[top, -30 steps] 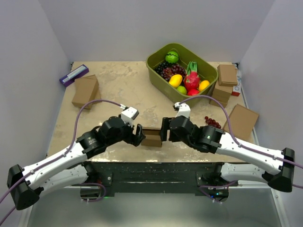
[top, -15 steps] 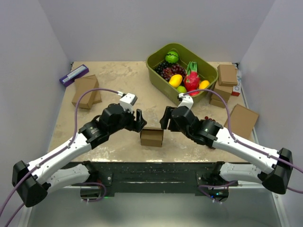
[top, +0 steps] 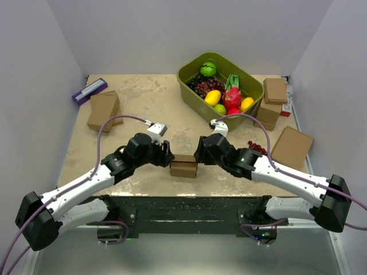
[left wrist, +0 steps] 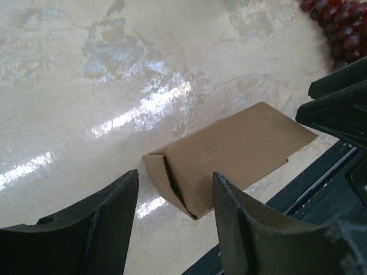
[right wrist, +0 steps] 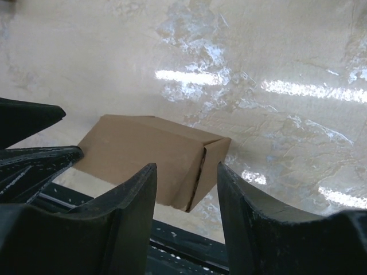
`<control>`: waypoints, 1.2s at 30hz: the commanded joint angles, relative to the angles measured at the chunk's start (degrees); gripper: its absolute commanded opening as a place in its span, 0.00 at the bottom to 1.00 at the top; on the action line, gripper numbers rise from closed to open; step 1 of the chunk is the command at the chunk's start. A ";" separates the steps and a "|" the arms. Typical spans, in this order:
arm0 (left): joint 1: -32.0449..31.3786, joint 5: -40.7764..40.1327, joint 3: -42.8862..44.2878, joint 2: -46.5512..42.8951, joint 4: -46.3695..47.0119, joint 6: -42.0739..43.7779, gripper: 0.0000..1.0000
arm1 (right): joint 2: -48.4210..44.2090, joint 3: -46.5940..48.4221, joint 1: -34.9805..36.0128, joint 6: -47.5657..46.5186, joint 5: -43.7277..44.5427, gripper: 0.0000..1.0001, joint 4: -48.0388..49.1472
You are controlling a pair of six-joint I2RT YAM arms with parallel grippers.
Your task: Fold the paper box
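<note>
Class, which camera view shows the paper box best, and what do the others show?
Left wrist: the paper box fills the middle of the picture, with its top face and one loosely tucked end clear. Right wrist shows it close too, from the opposite end. Top external shows it only small and distant.

The paper box [top: 183, 166] is plain brown cardboard, folded up into a small, flat, closed box. It lies on its broad face on the table [top: 143, 109], close to the near edge and about midway across. Both end flaps are tucked in, with dark seams showing.
</note>
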 commanded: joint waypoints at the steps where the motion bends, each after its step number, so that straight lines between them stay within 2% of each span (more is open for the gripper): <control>1: 0.27 2.10 -3.01 -1.38 3.65 -1.61 0.57 | 0.41 -2.64 -0.22 0.70 -1.50 0.46 2.14; 5: 0.18 2.19 -5.38 -2.52 3.48 -2.23 0.55 | -0.47 -4.31 -0.22 1.14 -1.77 0.41 1.79; 10: 0.18 2.71 -7.32 -3.84 4.01 -3.11 0.54 | -1.70 -7.30 -0.14 2.37 -3.43 0.39 2.93; 15: 0.27 0.35 -4.78 -5.07 1.90 -2.32 0.56 | -3.45 -5.11 -0.22 1.93 -2.21 0.48 0.31; 19: 0.27 -1.94 -0.83 -6.03 -1.26 -1.97 0.68 | -4.78 -1.95 -0.40 0.70 0.08 0.53 -1.81; 23: 0.18 -2.30 0.24 -8.32 -1.97 -4.68 0.72 | -5.31 -0.01 -0.49 0.00 -1.49 0.57 -1.11; 29: 0.18 2.53 -4.41 -12.54 -0.13 -11.00 0.72 | -3.73 0.44 -0.49 -1.05 -4.40 0.60 2.75; 36: 0.18 5.96 -11.71 -15.44 3.92 -15.68 0.72 | -1.01 -2.46 -0.49 -0.71 -5.90 0.55 4.69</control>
